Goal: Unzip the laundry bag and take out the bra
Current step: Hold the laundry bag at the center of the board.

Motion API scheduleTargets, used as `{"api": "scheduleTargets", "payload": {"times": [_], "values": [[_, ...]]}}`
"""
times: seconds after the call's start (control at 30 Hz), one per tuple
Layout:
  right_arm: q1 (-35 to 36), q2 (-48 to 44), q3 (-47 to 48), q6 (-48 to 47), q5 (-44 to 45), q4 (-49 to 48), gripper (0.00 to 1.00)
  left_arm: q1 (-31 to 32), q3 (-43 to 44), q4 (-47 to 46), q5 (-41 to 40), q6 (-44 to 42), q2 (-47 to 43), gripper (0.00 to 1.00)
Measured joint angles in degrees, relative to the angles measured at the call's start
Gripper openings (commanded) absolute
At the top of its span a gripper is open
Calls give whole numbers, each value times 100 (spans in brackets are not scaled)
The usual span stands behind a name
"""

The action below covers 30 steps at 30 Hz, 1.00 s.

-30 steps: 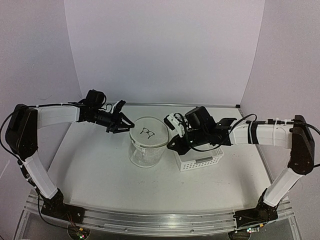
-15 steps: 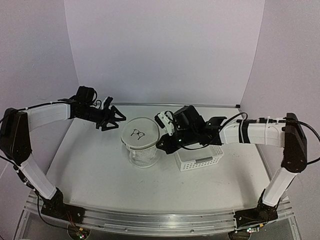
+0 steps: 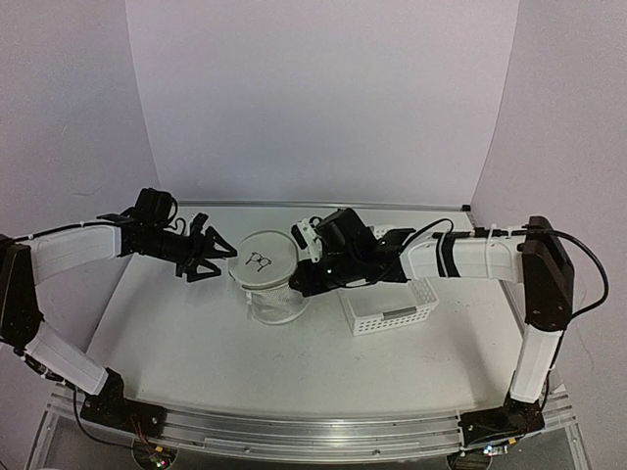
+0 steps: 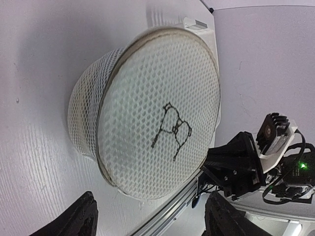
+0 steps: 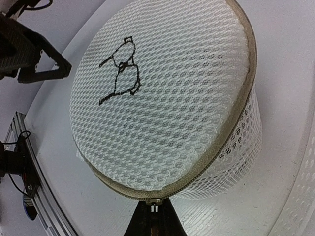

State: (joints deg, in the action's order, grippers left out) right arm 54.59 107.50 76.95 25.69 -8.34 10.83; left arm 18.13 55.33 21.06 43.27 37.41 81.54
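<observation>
The laundry bag is a honeycomb-mesh cylinder with round tan-rimmed lid.

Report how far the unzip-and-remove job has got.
Done: nothing yet; the zip of the white mesh cylinder laundry bag looks closed where visible. In hand: the right hand is pinched shut on the zipper pull at the rim; the left hand hangs open beside the bag, apart. Left: run the zip round, take out the bra, which no view shows.
</observation>
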Motion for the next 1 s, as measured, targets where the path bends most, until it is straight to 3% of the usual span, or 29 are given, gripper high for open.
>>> {"api": "scheduleTargets", "payload": {"times": [0.23,0.67,0.9,1.0], "values": [[0,352,424,376,28,-229,0,133,-507,-380,96,608,-315,77],[162,496,743,586,72,-426,0,544,-1016,-1858,315,1773,-94,76],[264,496,741,557,136,-428,0,575,-1019,-2371,284,2146,260,74],[299,481,684,520,177,-487,0,584,-1019,-2492,223,2273,354,68]]}}
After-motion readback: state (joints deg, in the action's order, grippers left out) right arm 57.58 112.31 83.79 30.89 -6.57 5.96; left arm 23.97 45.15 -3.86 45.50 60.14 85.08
